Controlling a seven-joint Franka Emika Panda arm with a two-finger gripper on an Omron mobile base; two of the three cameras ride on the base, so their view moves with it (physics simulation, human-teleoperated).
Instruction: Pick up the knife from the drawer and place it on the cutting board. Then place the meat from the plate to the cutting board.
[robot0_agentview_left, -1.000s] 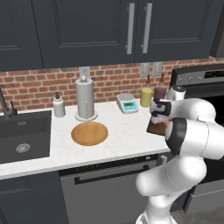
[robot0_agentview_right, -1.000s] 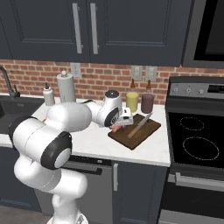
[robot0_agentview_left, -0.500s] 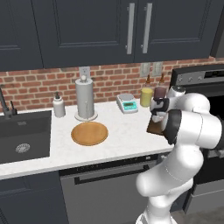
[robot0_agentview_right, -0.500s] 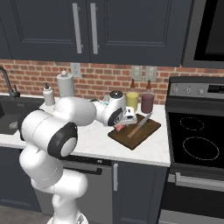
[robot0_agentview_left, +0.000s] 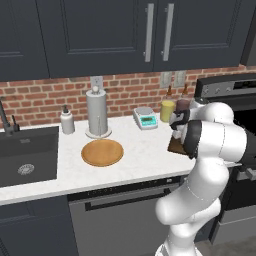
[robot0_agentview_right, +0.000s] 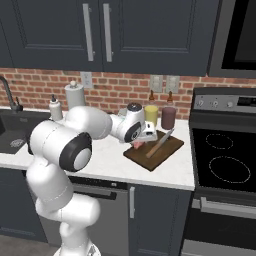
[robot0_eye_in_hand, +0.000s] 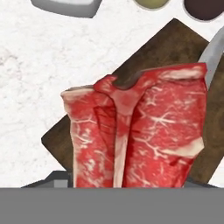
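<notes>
Two dark navy cabinet doors (robot0_agentview_left: 100, 35) with tall brushed-metal handles hang over a red brick backsplash. Below runs a white, faintly veined stone countertop (robot0_agentview_left: 140, 162), with a black glass-top stove (robot0_agentview_right: 225, 165) at one end and a dark sunken sink (robot0_agentview_left: 25, 155) at the other.

The white arm's rounded segments reach across the counter to the cutting board (robot0_agentview_right: 167, 150), a dark reddish-brown wooden rectangle set at an angle near the stove. Well apart from it, nearer the sink, lies the plate (robot0_agentview_left: 102, 152), a flat round tan wooden disc with a low rim and a bare top. Behind the plate stands a smooth cylindrical paper towel roll (robot0_agentview_left: 97, 112) on a round base.

The meat (robot0_eye_in_hand: 140, 131) is a flat red slab with white marbling, pale fat along its edges and a crease down its middle. It sits at the board's edge farthest from the stove, directly under the gripper (robot0_agentview_right: 141, 140). The claw's dark tips flank the steak at the bottom of the hand view, clamped on it. Whether the meat touches the wood is unclear.

The knife (robot0_agentview_right: 160, 144) lies diagonally on the board beside the meat, its blade smooth grey metal. Against the bricks stand a squat kitchen scale (robot0_agentview_left: 145, 118), a yellow jar (robot0_agentview_right: 151, 115) and a maroon jar (robot0_agentview_right: 169, 118).
</notes>
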